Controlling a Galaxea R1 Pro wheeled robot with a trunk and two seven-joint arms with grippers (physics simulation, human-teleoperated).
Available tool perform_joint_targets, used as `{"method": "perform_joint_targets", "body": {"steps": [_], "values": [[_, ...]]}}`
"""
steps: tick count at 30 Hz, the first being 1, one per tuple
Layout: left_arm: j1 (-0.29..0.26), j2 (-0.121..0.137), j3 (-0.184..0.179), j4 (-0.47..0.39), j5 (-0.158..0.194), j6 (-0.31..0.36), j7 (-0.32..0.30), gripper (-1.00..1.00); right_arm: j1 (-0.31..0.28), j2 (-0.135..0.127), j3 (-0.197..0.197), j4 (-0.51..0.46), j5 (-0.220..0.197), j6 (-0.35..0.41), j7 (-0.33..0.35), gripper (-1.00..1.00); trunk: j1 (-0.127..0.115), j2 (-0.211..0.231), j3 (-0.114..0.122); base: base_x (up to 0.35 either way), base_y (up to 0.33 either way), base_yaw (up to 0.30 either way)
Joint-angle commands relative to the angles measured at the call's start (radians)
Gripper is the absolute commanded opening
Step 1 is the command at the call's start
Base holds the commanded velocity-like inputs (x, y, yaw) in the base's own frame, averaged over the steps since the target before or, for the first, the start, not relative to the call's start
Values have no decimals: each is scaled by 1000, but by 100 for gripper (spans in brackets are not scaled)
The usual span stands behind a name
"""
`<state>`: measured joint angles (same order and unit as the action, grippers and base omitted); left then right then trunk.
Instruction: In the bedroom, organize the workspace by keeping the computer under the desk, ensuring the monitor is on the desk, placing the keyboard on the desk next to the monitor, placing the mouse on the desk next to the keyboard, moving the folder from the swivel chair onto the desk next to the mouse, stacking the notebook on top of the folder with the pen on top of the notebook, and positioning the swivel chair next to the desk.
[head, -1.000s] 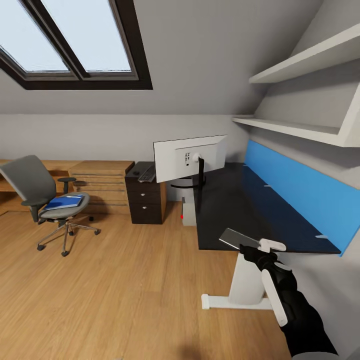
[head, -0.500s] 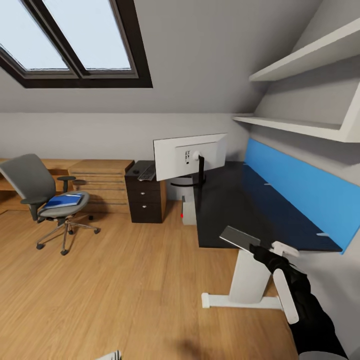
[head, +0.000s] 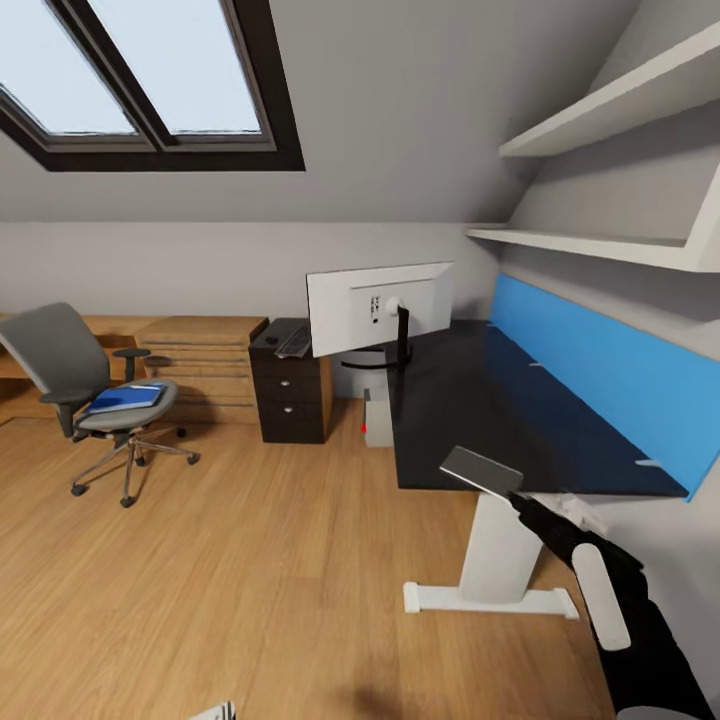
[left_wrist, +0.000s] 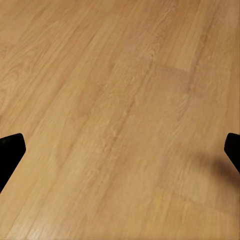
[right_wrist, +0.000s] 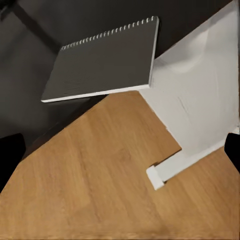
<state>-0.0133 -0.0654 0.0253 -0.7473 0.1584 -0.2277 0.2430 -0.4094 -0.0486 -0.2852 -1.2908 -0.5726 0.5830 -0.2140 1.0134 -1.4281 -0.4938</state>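
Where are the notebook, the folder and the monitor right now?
notebook (right_wrist: 102, 60): right wrist view, middle of its dark cover.
folder (head: 125, 398): head view, blue top face, lying on the chair seat.
monitor (head: 350, 308): head view, white back of the screen.

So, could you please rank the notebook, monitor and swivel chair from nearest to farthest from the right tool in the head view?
1. Notebook, on the desk's near edge, just beyond the right tool.
2. Monitor, at the desk's far end.
3. Swivel chair, across the floor, far left.
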Motion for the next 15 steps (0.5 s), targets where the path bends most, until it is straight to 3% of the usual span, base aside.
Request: {"method": "perform_joint_targets", "body": {"steps": [1,6,7,9,15], "values": [[-1,-1,1,0,7,-4,-1,100,-1,-4,-12,5,-38,12,-9,100,4,-8,-4,0,0,0],[-1,-1,2,0,7,-4,-1,100,1,-28,-82,29,-186,71,-8,100,23,-43,-20,0,0,0],[-1,-1,2,0,7,-4,-1,100,1,-38,-111,35,-252,104,-9,100,27,-50,-23,0,0,0],[-1,-1,2,0,7,-4,-1,100,0,-47,-135,40,-320,139,-9,100,35,-64,-29,0,0,0],[-1,-1,2,0,7,-4,-1,100,0,-73,-171,50,-499,209,-11,100,58,-106,-48,0,0,0]]}}
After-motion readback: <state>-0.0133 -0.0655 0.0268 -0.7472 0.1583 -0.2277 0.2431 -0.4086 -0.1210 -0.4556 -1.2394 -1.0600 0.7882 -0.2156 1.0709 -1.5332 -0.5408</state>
